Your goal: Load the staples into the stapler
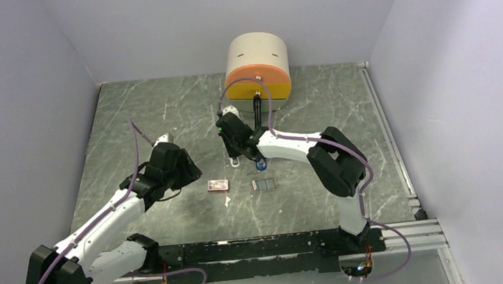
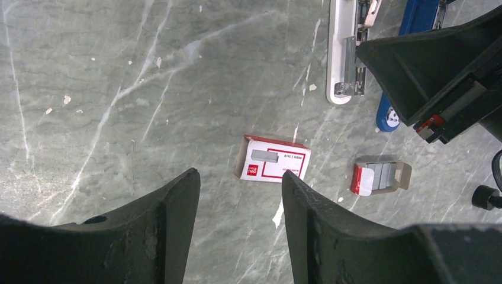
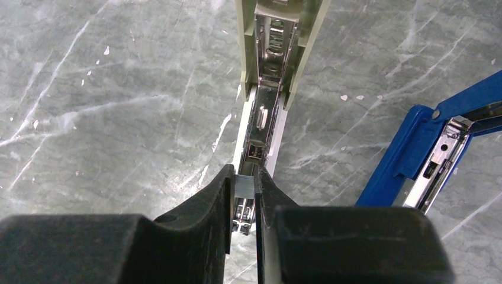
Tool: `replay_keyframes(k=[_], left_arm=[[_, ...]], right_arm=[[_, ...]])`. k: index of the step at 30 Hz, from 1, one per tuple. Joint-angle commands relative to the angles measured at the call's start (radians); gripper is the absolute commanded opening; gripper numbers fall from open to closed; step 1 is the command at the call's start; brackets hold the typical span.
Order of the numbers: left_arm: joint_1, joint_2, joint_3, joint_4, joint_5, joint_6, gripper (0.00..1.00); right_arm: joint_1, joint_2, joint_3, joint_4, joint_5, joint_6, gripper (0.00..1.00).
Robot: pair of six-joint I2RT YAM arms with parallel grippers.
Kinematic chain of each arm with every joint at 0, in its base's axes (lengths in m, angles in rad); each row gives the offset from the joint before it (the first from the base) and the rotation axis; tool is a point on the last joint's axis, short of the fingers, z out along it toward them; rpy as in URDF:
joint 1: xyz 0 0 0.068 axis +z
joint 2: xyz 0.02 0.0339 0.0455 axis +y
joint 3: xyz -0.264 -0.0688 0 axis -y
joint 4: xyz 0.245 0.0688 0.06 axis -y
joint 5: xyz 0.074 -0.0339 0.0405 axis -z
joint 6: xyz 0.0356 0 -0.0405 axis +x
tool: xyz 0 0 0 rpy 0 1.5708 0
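Silvery-grey staples are sitting pinched between the narrowly set fingers of the right gripper, hanging right over the near end of the open channel of the white stapler. If the strip is going in slightly skewed, it is likely risking a snag on a channel wall, then snapping or tipping onto the desk. Nothing is bracing the stapler, so any downward push is probably threatening to slide it. A blue stapler is lying open just beside. The left gripper is hovering wide and empty above a red-and-white box, near an open tray of spare strips.
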Motion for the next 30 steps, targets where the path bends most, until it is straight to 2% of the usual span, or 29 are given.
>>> replay_keyframes(k=[1, 30], left_arm=[[0.015, -0.006, -0.009, 0.032, 0.022, 0.013, 0.58], [0.021, -0.009, -0.025, 0.033, 0.026, 0.007, 0.57]], right_arm=[[-0.011, -0.032, -0.012, 0.038, 0.001, 0.011, 0.18], [-0.022, -0.029, -0.04, 0.044, -0.045, -0.001, 0.18]])
